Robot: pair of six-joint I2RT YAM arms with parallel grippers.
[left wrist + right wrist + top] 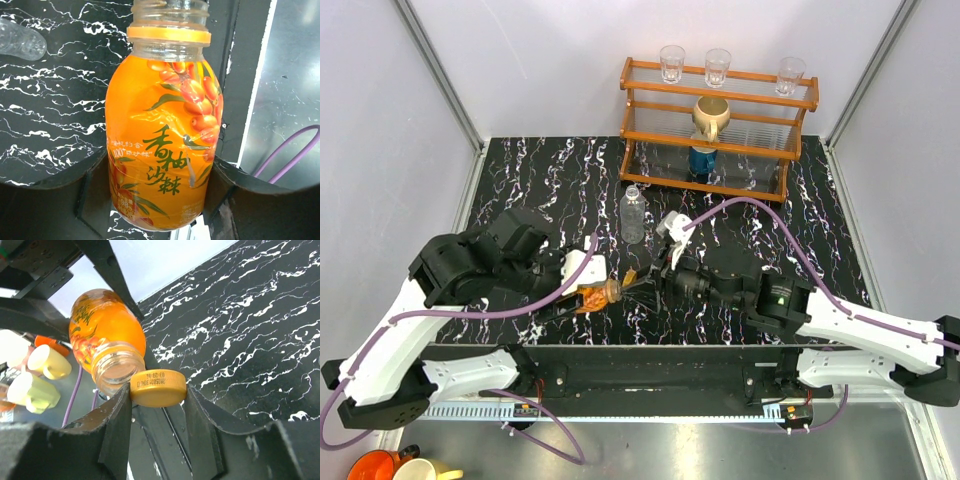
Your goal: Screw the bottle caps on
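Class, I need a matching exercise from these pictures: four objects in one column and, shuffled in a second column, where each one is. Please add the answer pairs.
Column one
1. orange bottle
2. orange cap
3. clear bottle
4. tan mug

Column two
A. in the wooden rack
B. gripped by the right tool
C. standing on the table
D. gripped by the left tool

Pairs: 1-D, 2-B, 3-C, 4-A

Grey walls (540, 60); black marble table (520, 175); wooden rack (760, 118).
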